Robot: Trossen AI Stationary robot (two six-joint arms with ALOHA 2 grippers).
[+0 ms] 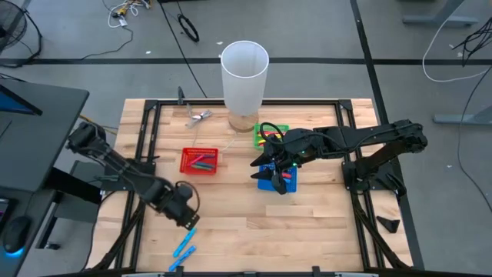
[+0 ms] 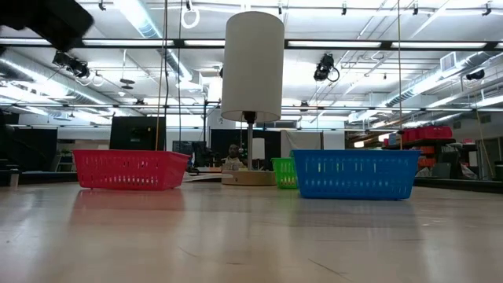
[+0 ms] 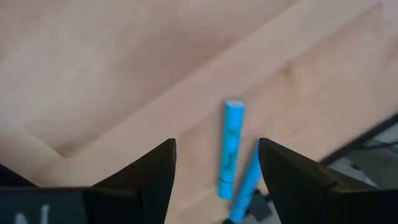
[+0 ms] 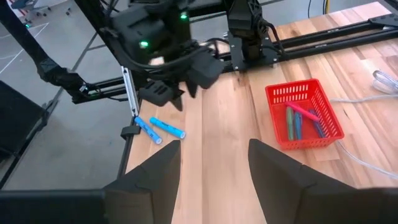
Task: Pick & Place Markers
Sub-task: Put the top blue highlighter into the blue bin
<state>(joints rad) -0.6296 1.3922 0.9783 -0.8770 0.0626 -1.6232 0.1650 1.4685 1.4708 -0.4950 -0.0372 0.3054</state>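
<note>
Two light blue markers (image 1: 183, 248) lie flat on the wooden table near its front left corner; in the left wrist view one marker (image 3: 230, 148) lies between my fingers and the other (image 3: 246, 185) beside it. My left gripper (image 1: 187, 218) hangs open just above and behind them, pointing down and touching nothing. The right wrist view shows both markers (image 4: 166, 129) below that gripper (image 4: 171, 93). My right gripper (image 1: 274, 175) stands open and still over the blue basket (image 1: 280, 181), with nothing between its fingers (image 4: 155, 168). More markers lie in the red basket (image 1: 200, 161).
A tall white cylinder (image 1: 244, 77) stands at the table's far middle, with a green basket (image 1: 272, 134) to its near right. The black frame rails (image 1: 146, 131) run along the table's sides. Bare wood lies between the red basket and the front edge.
</note>
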